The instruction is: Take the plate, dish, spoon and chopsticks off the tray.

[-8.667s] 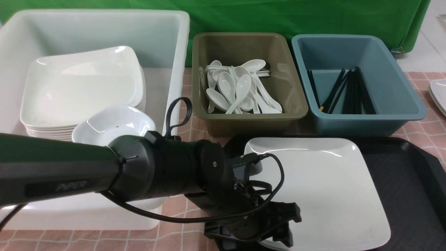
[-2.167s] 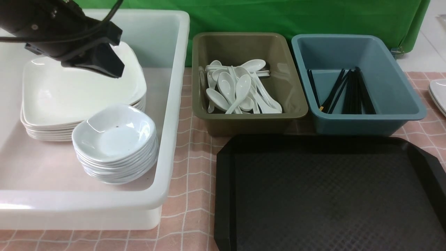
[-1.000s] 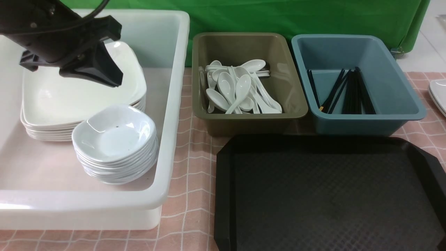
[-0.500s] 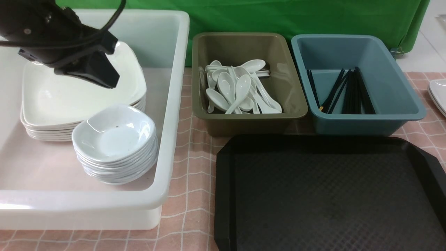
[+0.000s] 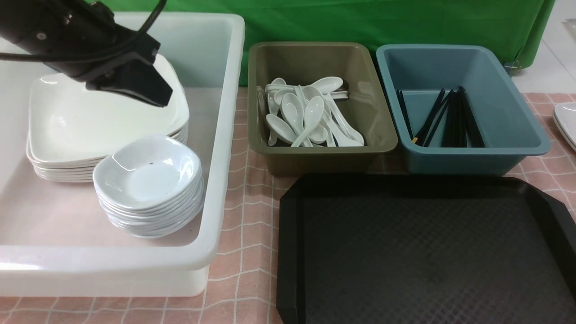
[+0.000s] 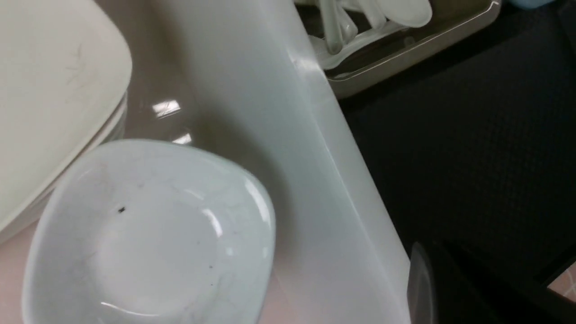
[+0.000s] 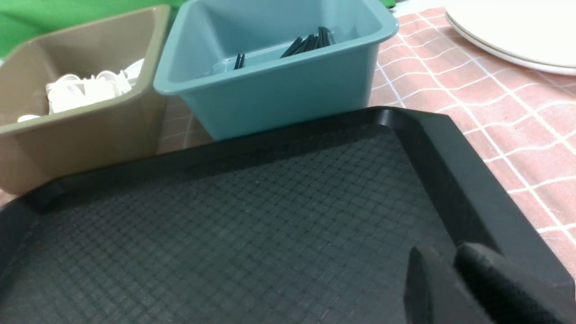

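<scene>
The black tray (image 5: 423, 252) lies at the front right with nothing on it; it also shows in the right wrist view (image 7: 225, 234). The plate (image 5: 103, 112) tops a stack in the white tub. The dish (image 5: 148, 173), with its dark speck, tops a stack beside it and shows in the left wrist view (image 6: 148, 238). Several spoons (image 5: 306, 117) lie in the olive bin and several chopsticks (image 5: 454, 119) in the blue bin. My left gripper (image 5: 157, 95) hovers over the plate stack, shut and empty. My right gripper (image 7: 443, 256) is part open and empty over the tray's near right corner.
The white tub (image 5: 225, 135) stands at the left, the olive bin (image 5: 324, 155) in the middle and the blue bin (image 5: 472, 157) at the right, both behind the tray. More white plates (image 5: 568, 121) lie at the far right edge on the pink checked cloth.
The plate went from the tray to the stack in the tub. In the last half second my left gripper moved right over the plate stack.
</scene>
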Robot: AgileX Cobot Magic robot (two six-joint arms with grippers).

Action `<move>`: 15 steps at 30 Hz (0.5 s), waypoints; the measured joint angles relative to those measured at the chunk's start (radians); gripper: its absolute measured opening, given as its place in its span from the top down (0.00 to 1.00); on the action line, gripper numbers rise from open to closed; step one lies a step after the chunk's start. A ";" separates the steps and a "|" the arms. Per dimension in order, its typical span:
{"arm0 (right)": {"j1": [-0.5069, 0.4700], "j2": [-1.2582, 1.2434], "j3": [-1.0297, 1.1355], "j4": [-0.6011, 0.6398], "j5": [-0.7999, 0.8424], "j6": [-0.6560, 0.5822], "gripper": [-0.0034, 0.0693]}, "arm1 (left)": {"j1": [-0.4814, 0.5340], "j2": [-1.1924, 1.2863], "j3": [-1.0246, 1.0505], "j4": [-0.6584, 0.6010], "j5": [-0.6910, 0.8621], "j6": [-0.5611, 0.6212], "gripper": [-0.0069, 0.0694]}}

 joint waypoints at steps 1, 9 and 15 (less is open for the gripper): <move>0.000 0.000 0.000 0.000 0.000 -0.001 0.77 | 0.000 0.000 0.000 -0.004 0.000 0.000 0.91; 0.000 0.000 0.000 0.000 0.000 -0.237 0.74 | 0.000 0.000 0.000 -0.008 0.000 0.007 0.91; 0.000 0.000 0.000 0.000 0.000 -0.289 0.73 | 0.000 0.000 0.000 -0.008 0.000 0.008 0.91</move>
